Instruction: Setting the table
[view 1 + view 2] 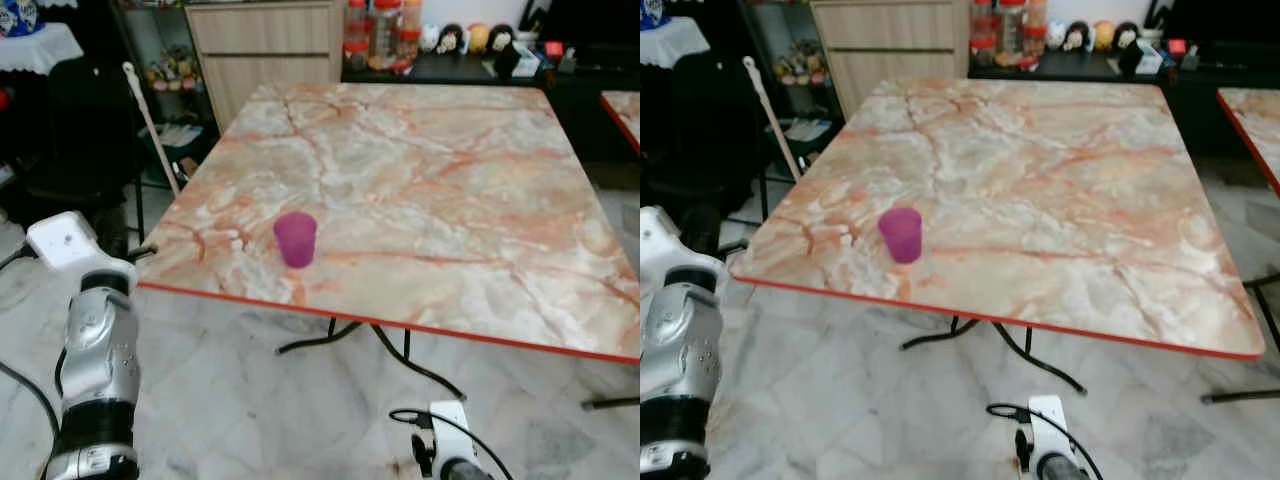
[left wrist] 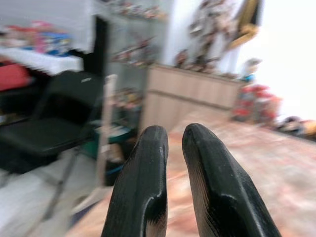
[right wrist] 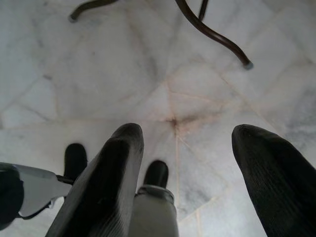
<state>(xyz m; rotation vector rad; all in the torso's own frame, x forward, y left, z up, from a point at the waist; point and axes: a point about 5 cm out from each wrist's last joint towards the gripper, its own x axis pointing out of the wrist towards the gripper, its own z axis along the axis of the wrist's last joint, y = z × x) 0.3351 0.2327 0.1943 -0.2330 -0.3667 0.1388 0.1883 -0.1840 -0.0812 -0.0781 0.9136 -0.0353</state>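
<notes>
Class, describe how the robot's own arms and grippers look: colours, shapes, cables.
The left arm is a rounded silver casing with a black collar, a white box-shaped part above it and black cables beside. The left gripper and right gripper each have two long, rounded black fingers.

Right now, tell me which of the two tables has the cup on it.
The table straight ahead: a purple cup stands near its front left corner. The other table is far right.

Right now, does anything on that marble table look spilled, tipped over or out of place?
Nothing stands out. The purple cup stands upright near the front left corner of the table, with no spill around it. It is the one thing set so far.
</notes>
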